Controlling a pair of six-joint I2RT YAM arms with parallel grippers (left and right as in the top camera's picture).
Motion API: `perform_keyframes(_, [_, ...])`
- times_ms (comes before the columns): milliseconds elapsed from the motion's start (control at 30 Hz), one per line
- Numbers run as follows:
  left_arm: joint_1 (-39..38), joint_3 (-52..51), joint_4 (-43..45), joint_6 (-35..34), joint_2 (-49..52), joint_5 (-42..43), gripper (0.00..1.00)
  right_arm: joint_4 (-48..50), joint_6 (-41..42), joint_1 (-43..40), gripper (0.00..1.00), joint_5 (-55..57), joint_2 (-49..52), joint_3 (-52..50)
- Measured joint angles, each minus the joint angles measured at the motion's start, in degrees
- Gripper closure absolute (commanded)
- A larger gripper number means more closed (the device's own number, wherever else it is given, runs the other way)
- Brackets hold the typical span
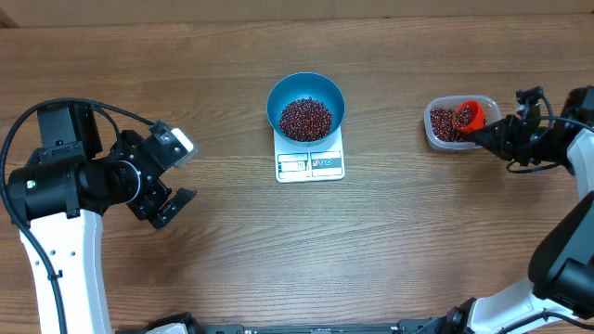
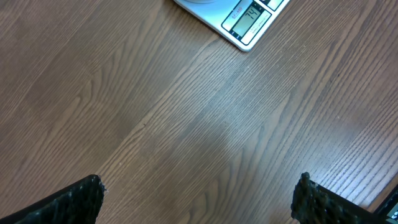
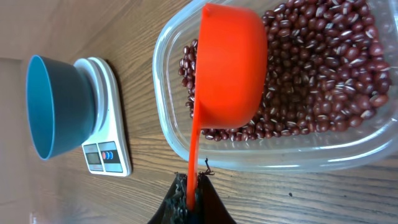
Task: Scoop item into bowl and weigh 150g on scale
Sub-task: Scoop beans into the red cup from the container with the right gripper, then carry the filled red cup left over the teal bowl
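**Right gripper holds the scoop in the bean tub**

The right gripper point(image 1: 489, 136) is shut tight on the thin, flat handle of an orange-red plastic scoop point(image 3: 230, 62). The scoop has a smooth, round cup. The cup sits just in front of this gripper's fingers, down inside a clear plastic tub point(image 3: 163, 112) with rounded corners. The back of the cup faces the wrist camera, but the overhead view shows beans inside it.

The beans point(image 3: 323, 81) are small and oval. They are dark red-brown, smooth and a little shiny, and many have a short white line on one side. They lie loose in the tub, right up against the cup and past it.

More beans make a low round heap in the bowl point(image 1: 273, 100). The bowl is bright blue, smooth plastic, round and deep, wide at the top and narrower at the bottom. It stands on the scale point(image 1: 310, 165), which is flat, white and rectangular, with soft corners. Its grey display and buttons show along the edge the bowl does not cover. Bowl and scale are well apart from the right gripper, beyond the tub, about midway between the two grippers.

The left gripper point(image 1: 188, 172) is wide open and holds nothing. Its dark fingers point(image 2: 74, 202) have rough, bumpy pads. It hangs over the brown, wood-grain table point(image 1: 418, 241). A corner of the scale lies ahead of its fingers, well apart. The digits are too blurry to read.
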Motion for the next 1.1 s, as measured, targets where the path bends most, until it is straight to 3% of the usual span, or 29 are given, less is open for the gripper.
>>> perform_keyframes(567, [0.0,0.0,0.0,0.0,0.0,0.0,0.0,-3.34,0.04,-1.07,0.96,-17.2,0.44,0.0])
perform_keyframes(700, [0.0,0.0,0.0,0.0,0.0,0.0,0.0,-3.48,0.39,2.45,0.96,-23.15,0.44,0.0])
perform_keyframes(1100, [0.0,0.0,0.0,0.0,0.0,0.0,0.0,-4.07,1.95,18.12,0.96,-25.7,0.46,4.63])
